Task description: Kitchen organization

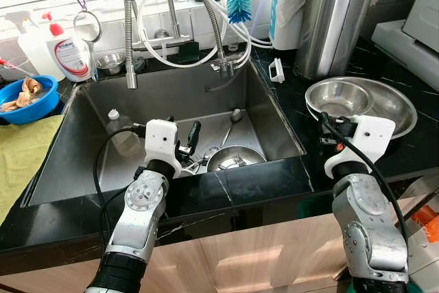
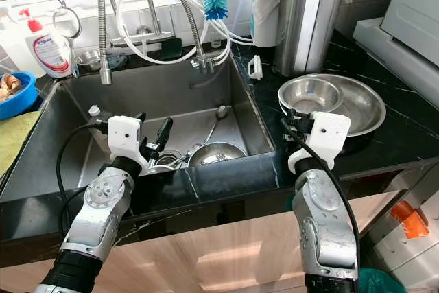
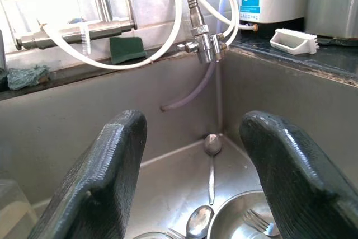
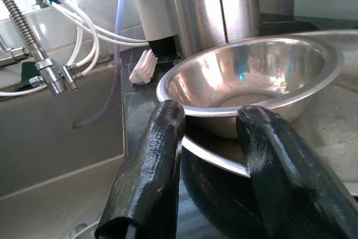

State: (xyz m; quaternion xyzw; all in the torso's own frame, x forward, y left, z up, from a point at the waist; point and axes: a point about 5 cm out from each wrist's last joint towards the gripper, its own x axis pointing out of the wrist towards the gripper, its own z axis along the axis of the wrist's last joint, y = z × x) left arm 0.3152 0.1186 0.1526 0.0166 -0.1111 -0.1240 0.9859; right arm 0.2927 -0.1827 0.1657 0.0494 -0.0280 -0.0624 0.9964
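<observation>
My left gripper (image 1: 184, 132) hangs open over the front part of the steel sink (image 1: 178, 87), nothing between its fingers (image 3: 112, 155). Just ahead of it in the basin lies a steel bowl (image 1: 235, 158) holding a fork, and a long spoon (image 3: 212, 155) rests on the sink floor. On the black counter to the right, a small steel bowl (image 1: 338, 99) sits inside a wide steel bowl (image 1: 391, 104). My right gripper (image 1: 328, 128) is open at the near rim of the wide bowl (image 4: 224, 160), its fingers (image 4: 151, 160) on either side of that rim.
A spring faucet hose (image 1: 128, 32) and white tubes hang over the sink. A soap bottle (image 1: 70, 53), blue bowl (image 1: 27, 97) and yellow cloth (image 1: 20, 156) are at the left. A tall steel canister (image 1: 336, 18) and white brush (image 1: 276, 70) stand behind the bowls.
</observation>
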